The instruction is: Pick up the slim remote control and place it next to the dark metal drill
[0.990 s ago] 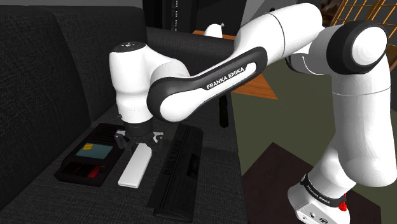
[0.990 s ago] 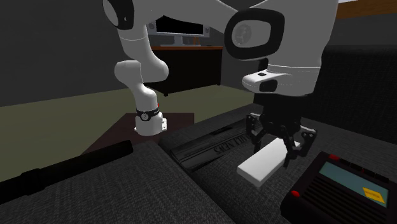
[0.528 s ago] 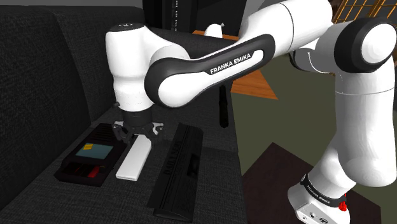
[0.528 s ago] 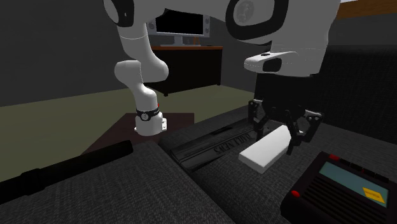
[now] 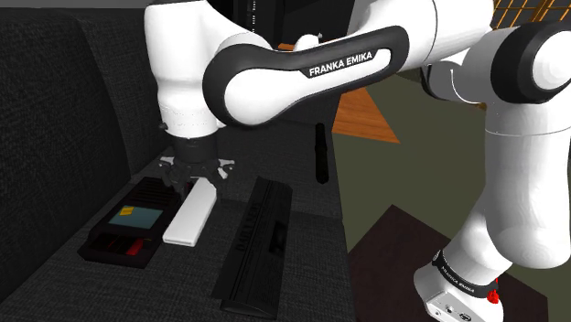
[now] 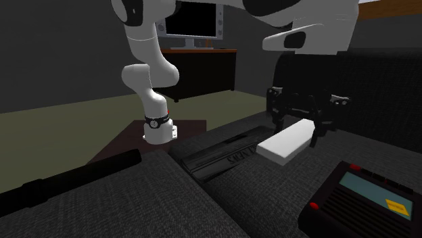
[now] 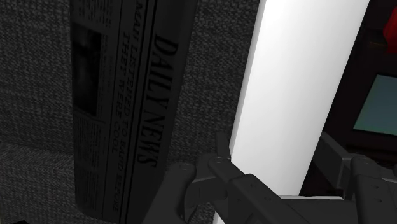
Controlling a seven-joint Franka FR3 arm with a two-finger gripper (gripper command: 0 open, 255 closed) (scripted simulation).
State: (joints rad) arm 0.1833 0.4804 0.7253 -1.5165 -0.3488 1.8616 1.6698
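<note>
Your claw (image 6: pixel 297 128) is clamped across one end of the slim white remote (image 6: pixel 286 140). The remote hangs tilted just beside the folded Daily News newspaper (image 7: pixel 137 95), between it and a black device (image 6: pixel 365 193) with a teal screen, over the dark sofa (image 5: pixel 55 137).

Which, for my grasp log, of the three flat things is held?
The white remote, in the end effector; the black newspaper and screened box lie free.

In the shoulder view the gripper (image 5: pixel 195 180) covers the remote's (image 5: pixel 187 220) far end.
</note>
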